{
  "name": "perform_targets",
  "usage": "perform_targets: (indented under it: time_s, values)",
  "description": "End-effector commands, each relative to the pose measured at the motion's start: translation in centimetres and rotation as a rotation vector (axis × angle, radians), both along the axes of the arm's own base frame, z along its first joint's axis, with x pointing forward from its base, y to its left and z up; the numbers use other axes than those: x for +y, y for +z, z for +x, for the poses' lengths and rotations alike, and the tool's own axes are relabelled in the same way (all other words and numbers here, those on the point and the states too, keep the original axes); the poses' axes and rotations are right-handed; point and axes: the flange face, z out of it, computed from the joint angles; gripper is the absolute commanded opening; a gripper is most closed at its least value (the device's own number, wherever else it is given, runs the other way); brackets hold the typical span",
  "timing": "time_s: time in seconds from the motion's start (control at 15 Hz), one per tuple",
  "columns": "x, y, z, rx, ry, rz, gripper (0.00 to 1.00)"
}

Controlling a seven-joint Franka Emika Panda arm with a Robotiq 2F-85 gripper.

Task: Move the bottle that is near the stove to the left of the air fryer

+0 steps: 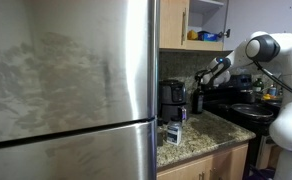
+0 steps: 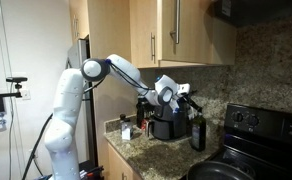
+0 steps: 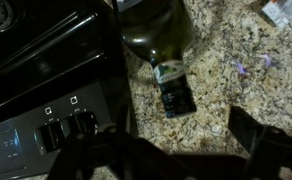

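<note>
Bottle [image 2: 198, 133]: tall, dark glass, narrow top. It stands upright on the speckled granite counter [image 3: 226, 70], between the boxy black air fryer [image 2: 166, 126] and the glossy black stove [image 2: 254, 128].

Gripper [image 2: 186, 96]: I see it above the bottle, not touching it, jaws spread and holding nothing.

Surroundings: blue-and-white-labelled clear bottle [image 1: 173, 132] at the counter's front, brushed-steel fridge [image 1: 66, 80], wooden cabinets [image 2: 176, 30], and stove knobs [image 3: 66, 125].
</note>
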Motion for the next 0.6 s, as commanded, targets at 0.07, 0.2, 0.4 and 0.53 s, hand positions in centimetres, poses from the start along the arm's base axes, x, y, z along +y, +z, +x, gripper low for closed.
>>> perform_targets:
  time_s: [0.07,0.2,0.4,0.53]
  values:
    - [-0.2,-1.8,2.3,0.062,-0.028,0.044,1.00]
    - [0.0,-1.8,1.4,0.052,-0.018,0.030,1.00]
    - [-0.2,-2.4,2.0,0.060,-0.023,0.037,1.00]
    - [-0.6,-2.5,2.2,0.057,-0.023,0.019,0.73]
